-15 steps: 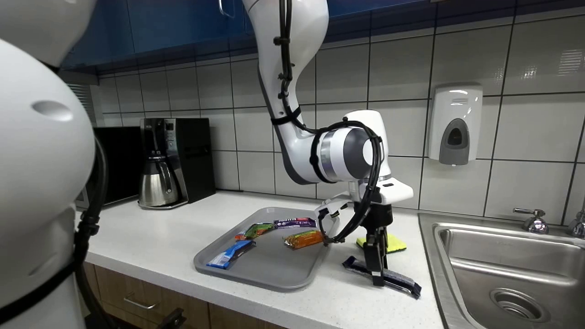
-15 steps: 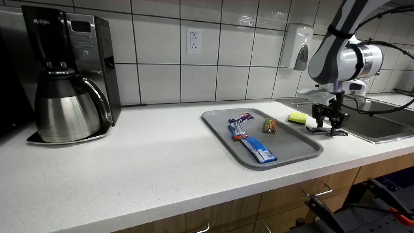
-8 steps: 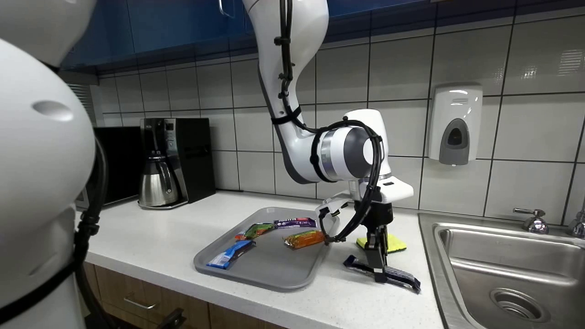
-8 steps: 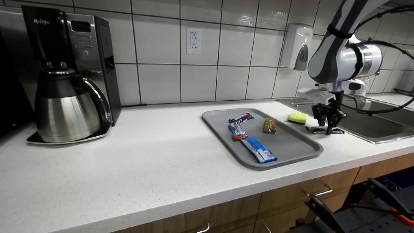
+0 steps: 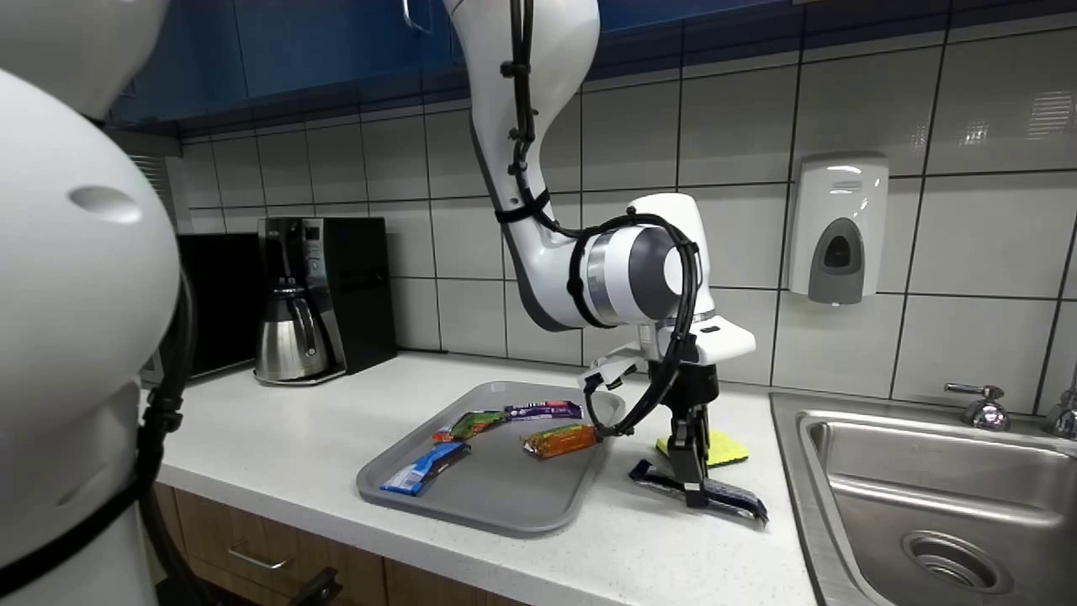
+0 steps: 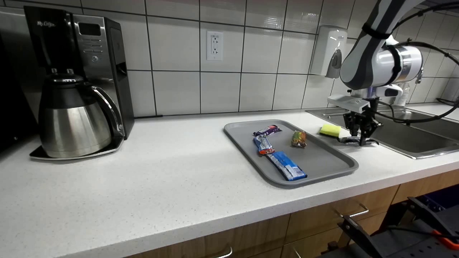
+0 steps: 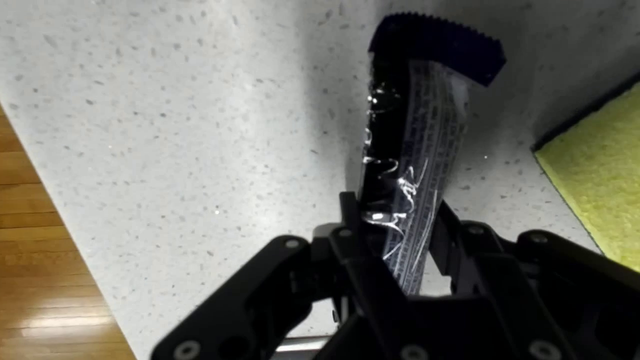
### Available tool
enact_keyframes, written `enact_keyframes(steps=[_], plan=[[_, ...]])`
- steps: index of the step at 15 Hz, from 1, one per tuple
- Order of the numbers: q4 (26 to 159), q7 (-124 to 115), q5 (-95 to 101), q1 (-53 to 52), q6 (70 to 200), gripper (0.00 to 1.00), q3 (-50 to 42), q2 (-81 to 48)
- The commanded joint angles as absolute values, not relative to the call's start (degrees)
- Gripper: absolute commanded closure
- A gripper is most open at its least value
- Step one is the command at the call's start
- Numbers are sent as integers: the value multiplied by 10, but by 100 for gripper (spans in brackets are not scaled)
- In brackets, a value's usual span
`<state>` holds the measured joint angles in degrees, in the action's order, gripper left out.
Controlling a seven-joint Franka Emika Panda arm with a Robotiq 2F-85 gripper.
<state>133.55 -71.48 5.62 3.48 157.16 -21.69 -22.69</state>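
Note:
My gripper (image 7: 397, 206) points down over the counter and is shut on a dark navy wrapped bar (image 7: 410, 145). The fingers press its long sides near its middle, and the far end with a crimped navy edge sticks out ahead. In both exterior views, the gripper (image 5: 697, 495) (image 6: 358, 139) and the bar (image 5: 736, 498) (image 6: 347, 139) are very low, just above or at the counter. The bar lies between the tray and the sink. A yellow sponge (image 7: 595, 180) with a dark underside lies beside the bar, close behind the gripper in an exterior view (image 5: 726, 450).
A grey tray (image 5: 505, 501) holds several wrapped bars: blue (image 5: 427, 469), green-orange (image 5: 469, 425), purple (image 5: 543, 410) and orange (image 5: 559, 440). A steel sink (image 5: 789, 454) is on the bar's other side. A coffee maker (image 6: 104, 71) stands farther along. A soap dispenser (image 5: 840, 227) hangs on the wall.
The fingers have closed in on the dark bar. The gripper has then risen slightly, and the bar has shifted a little with it. The tray's bars and the sponge have not moved.

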Motion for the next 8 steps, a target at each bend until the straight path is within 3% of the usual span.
enact_keyframes(steps=[1, 8], plan=[[1359, -700, 57, 25, 1563, 90, -223, -174], [1401, -693, 80, 9, 1561, 90, -209, -118]])
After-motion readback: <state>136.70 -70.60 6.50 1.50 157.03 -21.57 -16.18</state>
